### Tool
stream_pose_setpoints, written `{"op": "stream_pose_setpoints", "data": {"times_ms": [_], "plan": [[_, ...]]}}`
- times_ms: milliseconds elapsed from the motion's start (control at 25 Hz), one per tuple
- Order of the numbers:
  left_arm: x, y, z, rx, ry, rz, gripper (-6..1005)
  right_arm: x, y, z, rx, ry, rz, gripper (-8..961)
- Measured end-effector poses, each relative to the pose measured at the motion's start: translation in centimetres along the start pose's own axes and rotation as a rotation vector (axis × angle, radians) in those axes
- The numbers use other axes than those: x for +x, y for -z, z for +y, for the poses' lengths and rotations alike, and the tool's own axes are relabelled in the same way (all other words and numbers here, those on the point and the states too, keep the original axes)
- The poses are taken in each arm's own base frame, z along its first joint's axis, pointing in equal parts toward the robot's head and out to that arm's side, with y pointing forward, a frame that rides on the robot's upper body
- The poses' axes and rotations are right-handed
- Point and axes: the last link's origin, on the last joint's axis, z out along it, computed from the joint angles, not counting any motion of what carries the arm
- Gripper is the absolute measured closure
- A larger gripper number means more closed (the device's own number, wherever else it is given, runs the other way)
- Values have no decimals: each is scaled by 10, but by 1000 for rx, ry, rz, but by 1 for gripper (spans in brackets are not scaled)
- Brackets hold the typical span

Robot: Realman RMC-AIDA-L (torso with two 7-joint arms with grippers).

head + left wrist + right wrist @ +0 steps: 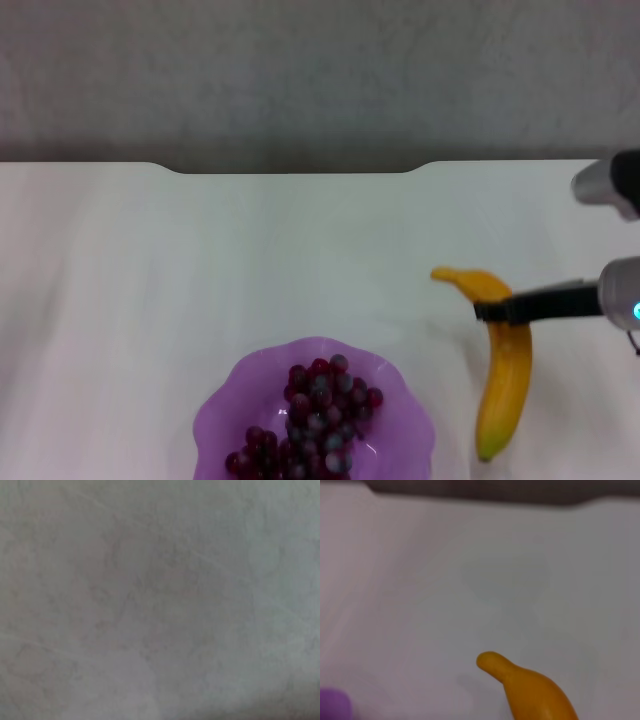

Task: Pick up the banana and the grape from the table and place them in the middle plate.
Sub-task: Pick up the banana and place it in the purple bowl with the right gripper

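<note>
The yellow banana (505, 385) is held above the white table (250, 260) to the right of the middle plate (228, 402), stem end pointing away. My right gripper (495, 310) reaches in from the right, and its black end lies across the banana's upper part. The right wrist view shows the banana's stem end (535, 692) close up, with a bit of the purple plate (334, 702) at the edge. The grape (315, 415), a dark red-purple bunch, rests inside the plate. My left gripper is out of view; its wrist view shows only a blurred pale surface.
A shallow notch (295, 168) is cut in the table's far edge, with a grey wall behind it. The plate sits at the near edge of the head view, partly cut off.
</note>
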Motion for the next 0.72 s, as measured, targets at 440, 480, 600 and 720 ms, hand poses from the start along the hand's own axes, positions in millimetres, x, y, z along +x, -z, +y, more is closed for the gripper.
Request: {"op": "stream_pose_setpoints", "data": {"times_ms": [440, 480, 600, 720], "plan": [[-1, 2, -1, -2, 2, -8, 133, -29, 45, 14, 30, 122, -156, 391], [0, 2, -1, -2, 2, -8, 133, -30, 44, 20, 23, 142, -153, 390], [1, 2, 1, -9, -1, -13, 133, -31, 40, 34, -4, 187, -144, 384], [5, 2, 2, -10, -12, -18, 133, -36, 35, 55, -39, 255, -134, 379]]}}
